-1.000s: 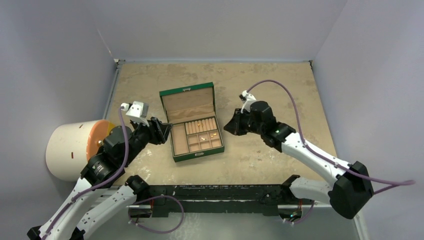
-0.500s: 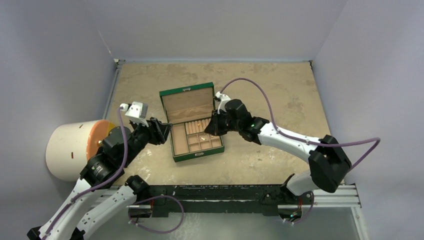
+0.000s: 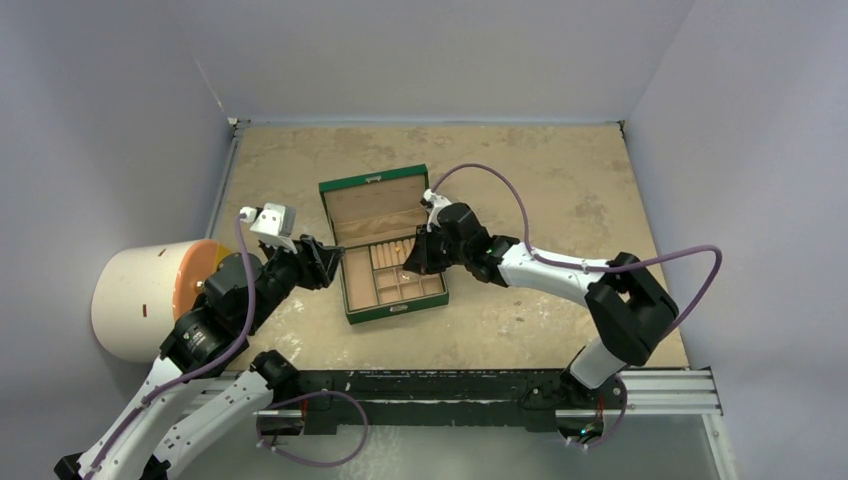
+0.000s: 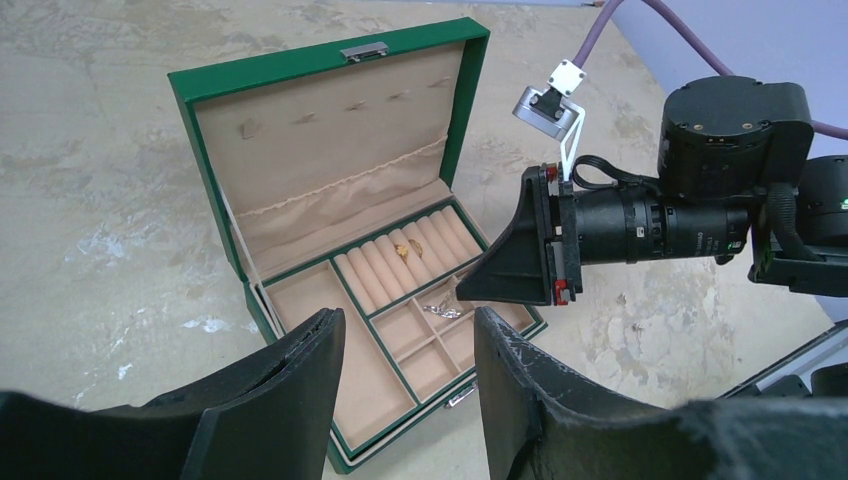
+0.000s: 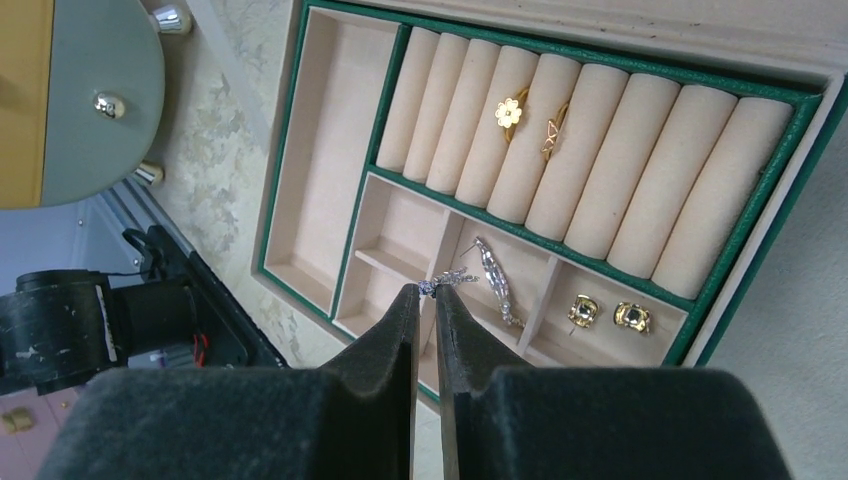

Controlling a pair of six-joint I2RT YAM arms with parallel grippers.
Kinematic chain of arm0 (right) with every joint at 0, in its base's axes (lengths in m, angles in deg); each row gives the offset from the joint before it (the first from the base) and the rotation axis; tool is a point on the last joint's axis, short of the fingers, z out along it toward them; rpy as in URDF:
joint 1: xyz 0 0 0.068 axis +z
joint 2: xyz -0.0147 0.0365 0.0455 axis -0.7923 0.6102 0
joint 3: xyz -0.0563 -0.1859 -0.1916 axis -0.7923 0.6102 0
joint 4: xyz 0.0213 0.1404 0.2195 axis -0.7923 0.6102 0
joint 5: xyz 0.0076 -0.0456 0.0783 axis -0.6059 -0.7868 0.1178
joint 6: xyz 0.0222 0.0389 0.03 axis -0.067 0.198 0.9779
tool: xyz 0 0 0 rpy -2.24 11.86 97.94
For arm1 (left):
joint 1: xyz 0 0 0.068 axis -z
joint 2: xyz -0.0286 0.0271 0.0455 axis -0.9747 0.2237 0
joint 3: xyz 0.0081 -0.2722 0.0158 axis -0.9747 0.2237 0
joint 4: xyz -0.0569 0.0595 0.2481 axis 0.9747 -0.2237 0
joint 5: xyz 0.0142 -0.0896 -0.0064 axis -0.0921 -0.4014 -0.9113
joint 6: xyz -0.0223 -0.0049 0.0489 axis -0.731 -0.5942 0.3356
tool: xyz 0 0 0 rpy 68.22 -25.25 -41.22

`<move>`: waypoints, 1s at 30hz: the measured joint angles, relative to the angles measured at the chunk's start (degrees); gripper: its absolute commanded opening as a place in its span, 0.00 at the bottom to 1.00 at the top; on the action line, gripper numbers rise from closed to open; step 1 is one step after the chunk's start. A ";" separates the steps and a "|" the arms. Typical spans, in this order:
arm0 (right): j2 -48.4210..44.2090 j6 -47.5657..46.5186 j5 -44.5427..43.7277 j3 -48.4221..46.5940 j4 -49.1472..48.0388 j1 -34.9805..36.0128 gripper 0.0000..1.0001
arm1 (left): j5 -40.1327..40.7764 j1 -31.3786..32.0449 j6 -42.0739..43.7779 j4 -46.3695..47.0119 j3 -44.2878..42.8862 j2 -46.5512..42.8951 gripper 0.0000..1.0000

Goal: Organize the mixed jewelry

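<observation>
Beside the green box point(image 3: 385, 312), on its left, my left gripper point(image 4: 405, 330) hangs with jaws about half apart and nothing between them. Over the box's small middle compartment, my right gripper point(image 5: 425, 290) is pinched nearly closed on a small silvery piece point(image 5: 447, 280) at its tips. A long silvery piece point(image 5: 493, 268) lies below; gold rings point(image 5: 511, 112) sit in the ring rolls point(image 5: 620, 170), and gold earrings point(image 5: 583, 311) lie in the next compartment rightward.
</observation>
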 measured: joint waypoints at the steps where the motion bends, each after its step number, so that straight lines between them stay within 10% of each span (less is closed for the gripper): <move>1: 0.33 0.17 0.02 0.00 -0.24 0.00 0.11 | 0.00 -0.04 0.00 -0.02 0.00 0.00 0.50; 30: -0.35 2.78 -3.76 3.43 1.55 0.26 0.29 | 0.02 -0.28 0.02 0.00 0.00 0.28 0.50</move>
